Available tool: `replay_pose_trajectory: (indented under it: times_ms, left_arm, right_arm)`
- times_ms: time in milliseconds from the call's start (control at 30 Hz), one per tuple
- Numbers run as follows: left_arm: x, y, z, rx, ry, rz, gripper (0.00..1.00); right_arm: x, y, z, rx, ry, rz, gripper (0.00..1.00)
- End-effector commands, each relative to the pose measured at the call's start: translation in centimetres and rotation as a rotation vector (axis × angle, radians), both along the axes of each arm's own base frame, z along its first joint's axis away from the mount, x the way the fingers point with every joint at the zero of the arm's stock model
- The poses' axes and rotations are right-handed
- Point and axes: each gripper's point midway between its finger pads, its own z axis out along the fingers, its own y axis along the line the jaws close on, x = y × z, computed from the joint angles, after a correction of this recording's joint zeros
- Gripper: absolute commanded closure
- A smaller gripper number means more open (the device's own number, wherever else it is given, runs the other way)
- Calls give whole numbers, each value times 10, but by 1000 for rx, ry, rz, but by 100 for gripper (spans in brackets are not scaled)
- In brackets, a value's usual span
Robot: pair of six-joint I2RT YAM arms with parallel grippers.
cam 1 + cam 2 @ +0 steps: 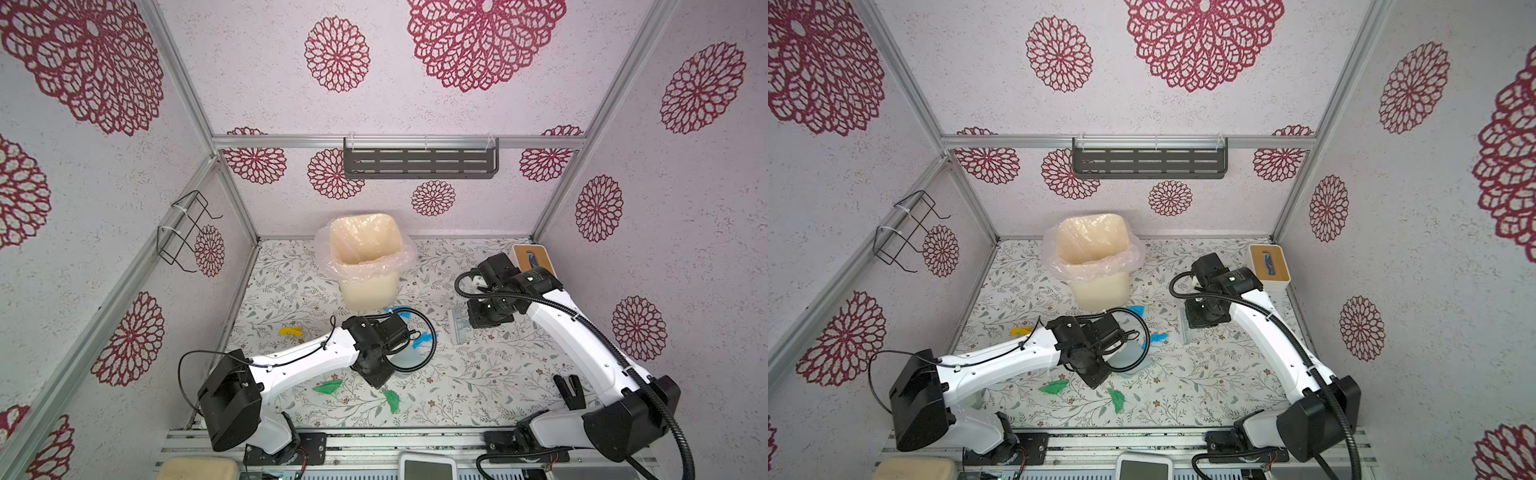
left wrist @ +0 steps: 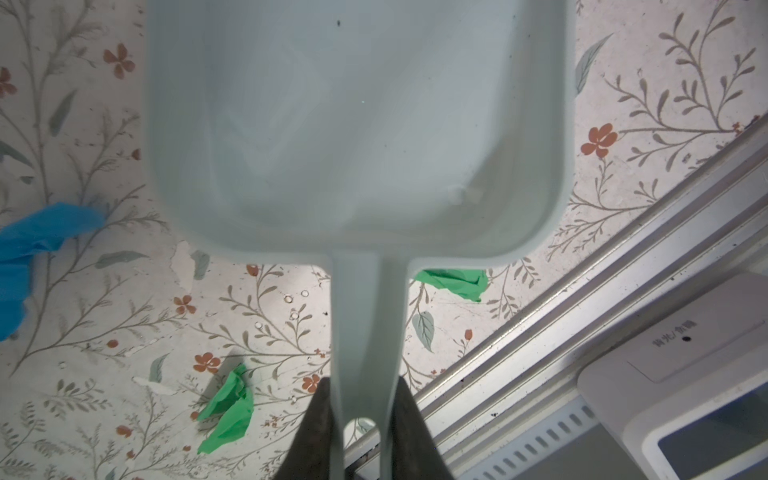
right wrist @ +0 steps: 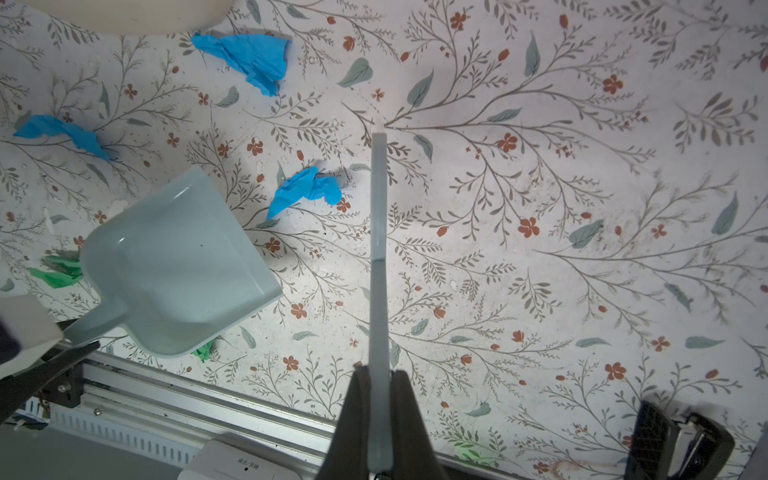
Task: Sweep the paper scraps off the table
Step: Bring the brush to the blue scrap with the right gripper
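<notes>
"Paper scraps (image 1: pixel 328 387), where did they lie?" Noor asked.

"Scattered over the table (image 1: pixel 478 374)," said Ben. "Two green scraps (image 2: pixel 228 411) sat near the front edge, just ahead of the left arm's wrist. A yellow scrap (image 1: pixel 291 331) lay toward the left side, beside that arm. Blue scraps (image 3: pixel 249 58) lay around the middle: one was close to the foot of the cream bin (image 1: pixel 368 266), another just beside the mouth of the dustpan (image 3: pixel 174 257)."

"Who had the dustpan?"

"The left gripper (image 2: pixel 362 415) was clamped on its handle, a finger pressed to either side. The pan sat near the middle of the table, with its mouth turned toward the right arm's tool. Whether its lip touched the surface, I couldn't tell."

"And the right gripper (image 3: pixel 379 386)?"

"It was pinched tight on a thin pale blade (image 3: pixel 378 208), seen edge-on in the right wrist view. That nearest blue scrap lay between the blade and the dustpan's mouth. I couldn't tell whether the blade's tip met the table."
</notes>
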Motion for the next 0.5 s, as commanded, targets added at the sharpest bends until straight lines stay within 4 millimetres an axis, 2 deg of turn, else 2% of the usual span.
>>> replay_pose_trajectory:
  times_ms: [0, 300, 467]
  left_arm:
    - [2, -6, -4, -31, 22, 40, 100]
    - [1, -4, -16, 1, 49, 88, 100]
    - [0, -2, -21, 28, 57, 96, 100]
  right_arm:
    - [6, -1, 9, -57, -33, 31, 100]
    - [18, 12, -1, -101, -21, 72, 100]
    - [24, 13, -3, -152, -19, 88, 100]
